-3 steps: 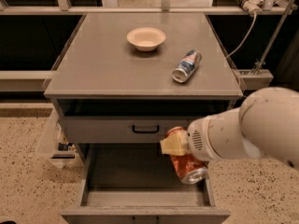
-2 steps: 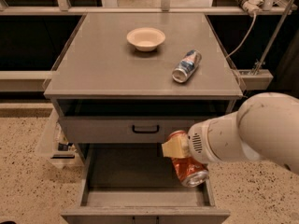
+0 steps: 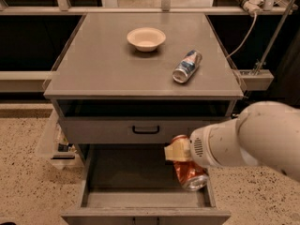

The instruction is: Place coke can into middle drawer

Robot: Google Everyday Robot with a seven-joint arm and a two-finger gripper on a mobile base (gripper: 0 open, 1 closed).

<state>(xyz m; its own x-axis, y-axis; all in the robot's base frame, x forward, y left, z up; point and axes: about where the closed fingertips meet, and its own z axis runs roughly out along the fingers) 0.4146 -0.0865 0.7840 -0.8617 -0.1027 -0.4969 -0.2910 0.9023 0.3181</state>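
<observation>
While the end effector [image 3: 179,153], lower right of centre, clamps the dented red-orange coke can [image 3: 191,175] above the right side of the wide grey middle drawer [image 3: 126,172], lowering before release looks wisest.

The place looks like a robotics lab or test room, not a home: a plain grey cabinet [image 3: 103,64] stands on a speckled floor [image 3: 23,172], with a metal railing [image 3: 140,9] and a loose cable [image 3: 243,36] behind it. The gripper [image 3: 180,154] holds the coke can [image 3: 191,173] over the open middle drawer [image 3: 136,198].
</observation>
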